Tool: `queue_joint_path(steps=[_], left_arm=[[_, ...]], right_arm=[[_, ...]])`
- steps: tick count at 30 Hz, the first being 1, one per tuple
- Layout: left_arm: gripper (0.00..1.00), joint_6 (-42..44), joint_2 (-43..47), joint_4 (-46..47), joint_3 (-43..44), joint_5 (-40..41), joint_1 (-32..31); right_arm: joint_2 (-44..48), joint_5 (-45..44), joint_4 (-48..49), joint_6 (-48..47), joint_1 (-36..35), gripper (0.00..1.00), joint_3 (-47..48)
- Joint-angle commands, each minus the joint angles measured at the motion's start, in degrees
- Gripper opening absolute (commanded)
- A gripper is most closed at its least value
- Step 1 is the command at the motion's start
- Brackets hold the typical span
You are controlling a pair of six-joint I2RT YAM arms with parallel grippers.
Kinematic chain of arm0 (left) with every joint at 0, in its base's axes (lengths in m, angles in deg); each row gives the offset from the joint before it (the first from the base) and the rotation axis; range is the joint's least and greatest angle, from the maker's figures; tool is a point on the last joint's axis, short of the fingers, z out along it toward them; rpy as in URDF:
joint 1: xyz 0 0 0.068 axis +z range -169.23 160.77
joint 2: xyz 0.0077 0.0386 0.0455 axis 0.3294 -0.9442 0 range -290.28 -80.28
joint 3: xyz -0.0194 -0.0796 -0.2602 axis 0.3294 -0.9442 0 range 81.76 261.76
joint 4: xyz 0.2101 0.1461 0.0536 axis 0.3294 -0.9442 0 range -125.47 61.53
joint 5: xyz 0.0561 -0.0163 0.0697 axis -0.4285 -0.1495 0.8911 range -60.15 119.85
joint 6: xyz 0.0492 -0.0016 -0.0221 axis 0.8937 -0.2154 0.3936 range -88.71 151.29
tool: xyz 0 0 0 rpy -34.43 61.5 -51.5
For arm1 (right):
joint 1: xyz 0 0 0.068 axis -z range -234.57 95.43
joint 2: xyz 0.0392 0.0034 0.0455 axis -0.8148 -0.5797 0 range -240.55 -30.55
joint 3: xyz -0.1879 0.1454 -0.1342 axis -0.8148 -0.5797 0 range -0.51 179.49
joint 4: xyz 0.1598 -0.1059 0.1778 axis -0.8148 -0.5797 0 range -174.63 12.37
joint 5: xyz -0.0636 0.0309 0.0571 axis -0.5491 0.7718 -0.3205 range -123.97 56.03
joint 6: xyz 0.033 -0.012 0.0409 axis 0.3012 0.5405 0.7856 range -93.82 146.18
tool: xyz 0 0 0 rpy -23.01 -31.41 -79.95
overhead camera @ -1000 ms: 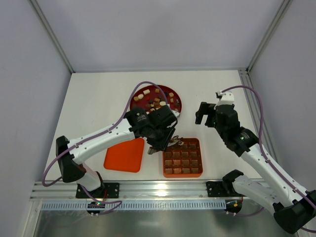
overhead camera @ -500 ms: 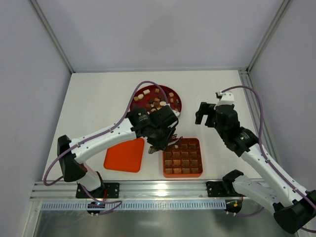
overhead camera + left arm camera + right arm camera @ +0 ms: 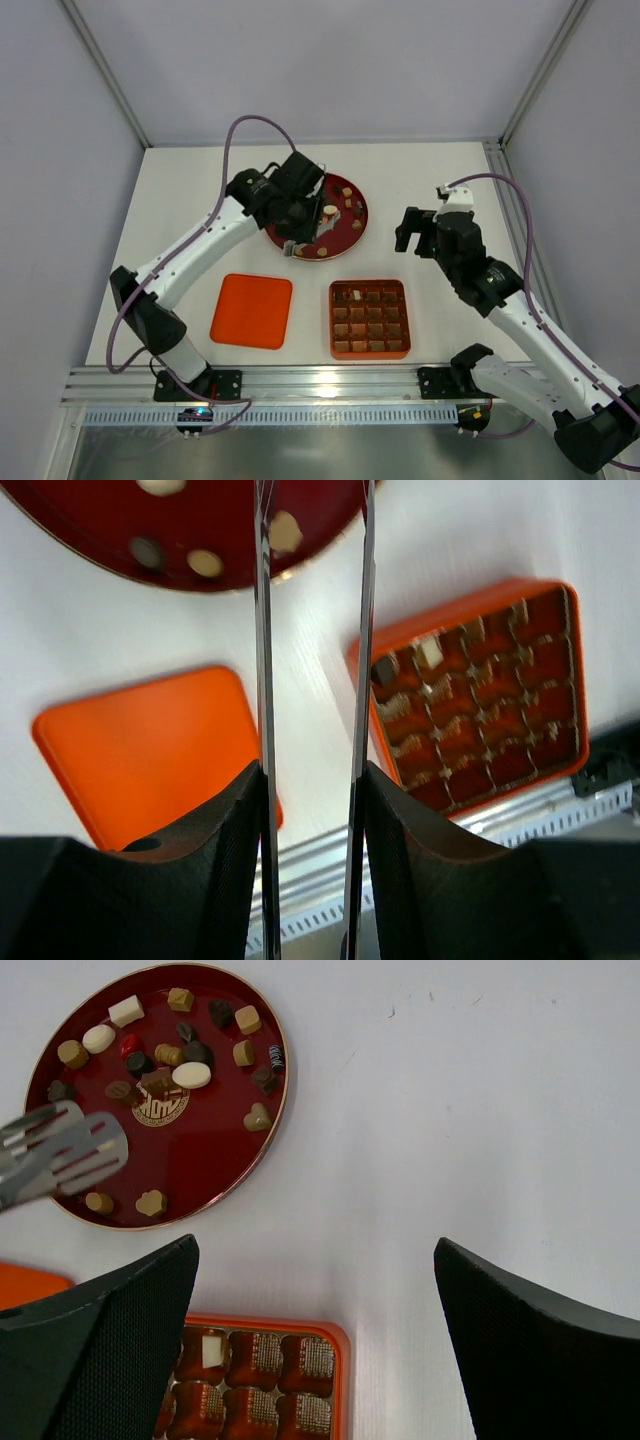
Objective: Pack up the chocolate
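Note:
Chocolate pieces [image 3: 347,205] in cream, caramel and dark brown lie scattered on a dark red round plate [image 3: 340,235]; they also show in the right wrist view [image 3: 190,1075]. The orange-red gridded tray [image 3: 370,349] holds one cream square piece [image 3: 212,1348] in the second cell from the left of its far row. My left gripper [image 3: 300,235] carries two long thin metal blades [image 3: 95,1145] and hovers over the plate's left part, open with nothing between the blades [image 3: 312,520]. My right gripper [image 3: 408,228] hangs wide open and empty [image 3: 315,1250] above the table, right of the plate.
The flat orange-red lid [image 3: 252,311] lies left of the tray, also seen in the left wrist view [image 3: 150,750]. An aluminium rail [image 3: 320,380] runs along the near edge. Grey walls enclose the white table.
My left arm has swung from the tray's far-left corner back to the plate. A cream piece now lies in the cell right of that corner. The right arm has not moved.

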Motion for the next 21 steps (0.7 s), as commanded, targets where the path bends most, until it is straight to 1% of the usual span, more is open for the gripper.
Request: queue_joint_path(steps=[1, 6, 7, 11, 14, 21], left_arm=[[0.42, 3.35, -4.99, 1.56, 4.46, 2.74, 5.11], [0.42, 6.16, -13.52, 1.92, 11.93, 5.37, 10.13], [0.42, 6.60, -16.49, 1.74, 14.55, 5.72, 11.26], [0.43, 7.92, -22.47, 0.25, 19.75, 5.46, 13.38], [0.43, 8.62, -24.25, -0.02, 20.91, 4.41, 14.35], [0.43, 10.29, -25.04, 0.86, 20.82, 1.60, 14.44]], right_arm=[[-0.16, 1.00, 2.26, -0.54, -0.03, 1.00, 1.38], [-0.52, 1.54, 2.00, -1.07, -0.03, 1.00, 1.91], [-0.60, 1.53, 2.08, -1.24, -0.03, 1.00, 2.00], [-0.43, 1.53, 1.73, -1.69, -0.03, 1.00, 2.43], [-0.17, 1.10, 1.03, -2.04, -0.03, 1.00, 2.70], [0.89, 0.13, 0.68, -1.86, -0.03, 1.00, 1.91]])
